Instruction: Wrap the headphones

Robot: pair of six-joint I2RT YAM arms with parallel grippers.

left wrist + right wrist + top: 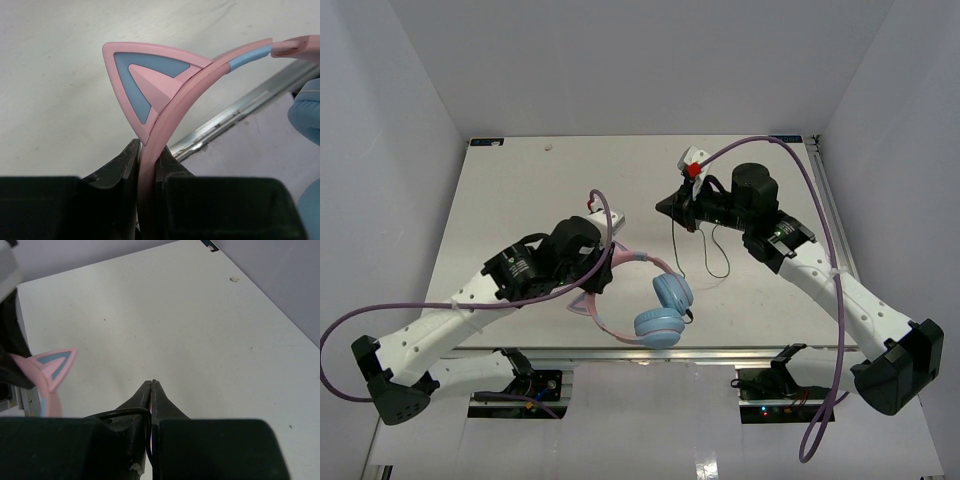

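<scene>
The headphones (660,310) have two light-blue ear cups near the table's front edge and a thin pink headband (632,256) with cat ears. My left gripper (602,268) is shut on the headband; in the left wrist view the pink band (165,120) runs up between the jaws beside a cat ear (145,80). My right gripper (665,207) is shut on the thin black cable (712,255), which hangs down to the table in loops. In the right wrist view the cable (125,413) bends into the shut jaws, and a cat ear (50,367) shows at left.
The white table (520,190) has a metal front rail (720,350). Thick purple arm cables (820,210) arc over both arms. A small white and red part (693,162) sits atop the right wrist. Grey walls enclose the table.
</scene>
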